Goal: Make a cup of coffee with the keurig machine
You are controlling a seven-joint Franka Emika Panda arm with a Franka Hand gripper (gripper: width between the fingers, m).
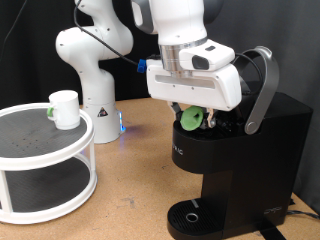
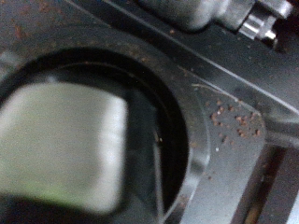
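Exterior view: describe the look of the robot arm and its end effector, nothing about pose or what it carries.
The arm is glossy white with rounded, bulbous segments and dark seams at the joints. A ribbed silver-grey ring joins its wrist to a boxy white hand block, with a blue-tipped black cable at that block's side. The end effector below looks dark. A small blue light glows at the arm's base.

White two-tier round stand (image 1: 60,135) on brown table (image 1: 130,170)
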